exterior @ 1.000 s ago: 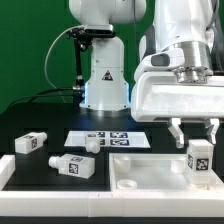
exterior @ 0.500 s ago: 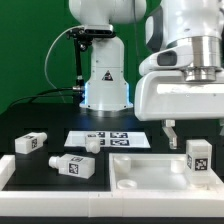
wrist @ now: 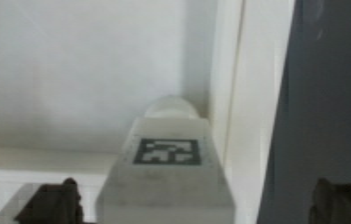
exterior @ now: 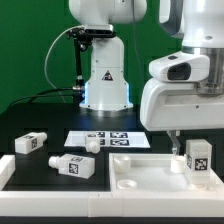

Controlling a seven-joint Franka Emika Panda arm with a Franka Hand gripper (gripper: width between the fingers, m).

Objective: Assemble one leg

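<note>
At lower right, the leg [exterior: 198, 157] stood upright below wide-open, empty fingers [wrist: 56, 203].
Looked light, stiff, slick; flat sides suited pinching.

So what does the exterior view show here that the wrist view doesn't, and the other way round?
Only the exterior view shows the robot base, the marker board and the loose legs lying toward the exterior view's left. Only the wrist view shows the open pincer with both fingertips flanking the upright leg, apart from it. Both views show that upright leg standing inside the tray-shaped part, close to its wall.
</note>
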